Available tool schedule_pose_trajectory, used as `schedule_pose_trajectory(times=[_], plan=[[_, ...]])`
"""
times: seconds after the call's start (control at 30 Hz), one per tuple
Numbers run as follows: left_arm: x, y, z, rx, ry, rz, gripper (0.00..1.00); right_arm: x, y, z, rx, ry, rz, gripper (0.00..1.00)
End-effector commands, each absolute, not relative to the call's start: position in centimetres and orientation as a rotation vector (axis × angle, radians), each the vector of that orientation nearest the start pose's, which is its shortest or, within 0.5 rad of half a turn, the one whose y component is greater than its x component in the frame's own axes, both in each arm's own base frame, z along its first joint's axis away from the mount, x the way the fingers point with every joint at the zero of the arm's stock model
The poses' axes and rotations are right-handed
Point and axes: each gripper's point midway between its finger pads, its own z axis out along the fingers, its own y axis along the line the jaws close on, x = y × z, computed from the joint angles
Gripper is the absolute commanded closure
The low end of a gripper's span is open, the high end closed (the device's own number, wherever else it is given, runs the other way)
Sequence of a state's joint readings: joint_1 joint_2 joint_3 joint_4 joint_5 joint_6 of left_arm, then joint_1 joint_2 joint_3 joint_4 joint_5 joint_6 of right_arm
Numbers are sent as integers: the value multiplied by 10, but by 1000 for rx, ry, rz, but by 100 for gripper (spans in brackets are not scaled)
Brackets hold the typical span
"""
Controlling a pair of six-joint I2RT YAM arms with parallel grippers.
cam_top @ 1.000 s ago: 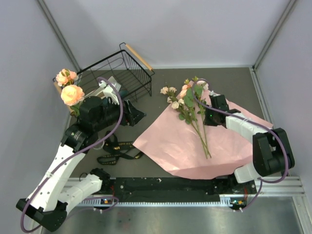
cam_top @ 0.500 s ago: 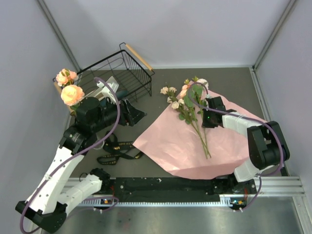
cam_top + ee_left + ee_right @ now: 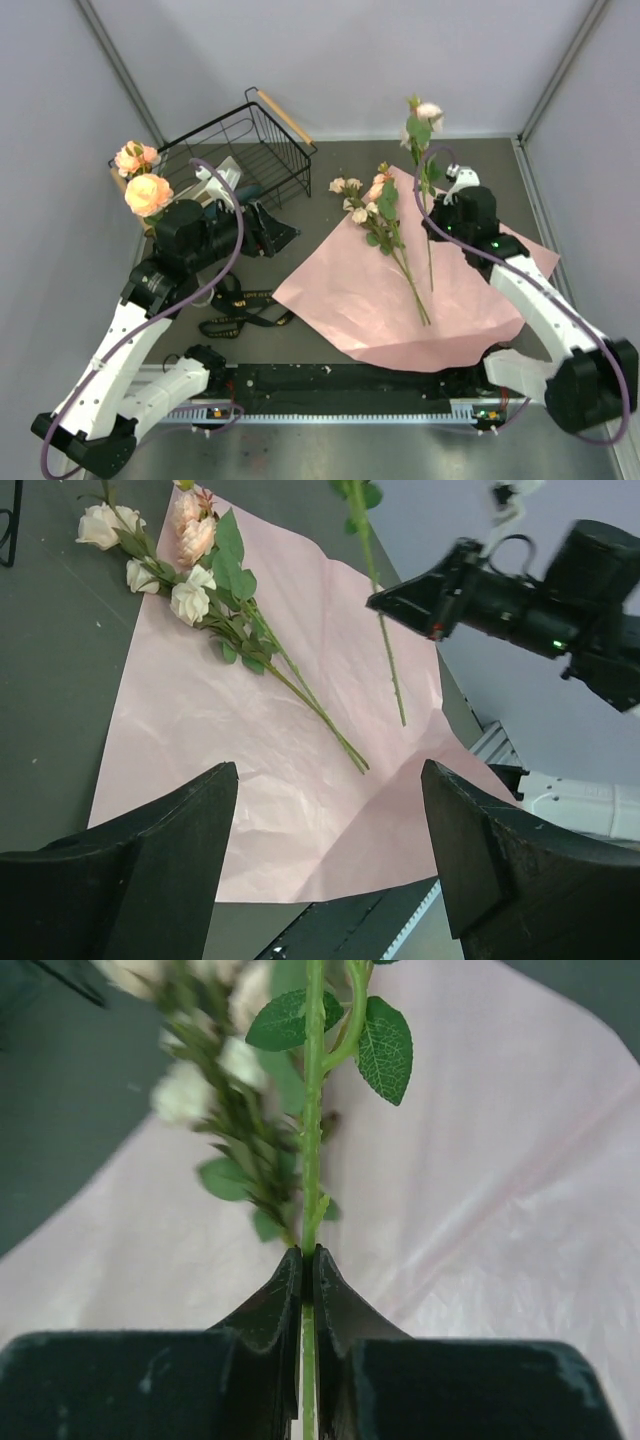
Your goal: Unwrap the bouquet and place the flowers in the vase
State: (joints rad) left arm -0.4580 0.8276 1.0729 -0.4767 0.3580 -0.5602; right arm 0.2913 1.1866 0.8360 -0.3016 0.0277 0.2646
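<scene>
- Right claw (image 3: 308,1256) pinched shut on a thin green rose stem with a pale bloom (image 3: 419,128), held upright.
- Other peach and cream roses (image 3: 384,212) lie just left of it, on creased pink paper (image 3: 340,290).
- Left claw (image 3: 328,772) spread wide, holding nothing.

Place: was a robotics lab test cell | table (image 3: 265,345): had a dark matte top | behind and on both sides of table: plain pale partition walls (image 3: 350,60) closed it in | at table's near edge: slotted aluminium rail (image 3: 600,385) held cabled robot arms (image 3: 120,340)
</scene>
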Motion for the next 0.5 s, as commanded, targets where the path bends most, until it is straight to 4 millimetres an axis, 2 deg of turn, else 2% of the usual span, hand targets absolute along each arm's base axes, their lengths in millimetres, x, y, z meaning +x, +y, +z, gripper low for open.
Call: schedule_pose_trajectory(times=[0.0,0.1,0.13,0.17,0.23,0.27,0.3,0.33,0.37,0.43,0.47], plan=[[218,-198,363,148,1834,-1059,20,315,152,225,-216,1939,599,100],[216,-202,372,149,1803,-1098,23,280,191,254,-384,1838,861,100],[215,-202,376,137,1794,-1117,33,262,206,261,-463,1810,972,100],[215,-203,381,137,1767,-1134,36,248,216,271,-494,1783,1049,100],[211,-207,389,132,1723,-1194,36,225,232,280,-567,1742,1161,100],[207,-211,402,161,1658,-1236,35,207,244,286,-602,1726,1225,100],[205,-213,406,167,1638,-1264,32,200,249,282,-603,1737,1242,100],[204,-215,405,148,1641,-1299,26,196,253,288,-610,1707,1254,100],[204,-217,407,151,1634,-1320,25,181,262,290,-630,1700,1292,100],[207,-221,407,138,1640,-1348,25,177,265,284,-603,1718,1278,100],[210,-223,404,128,1658,-1355,28,174,266,279,-594,1727,1273,100]])
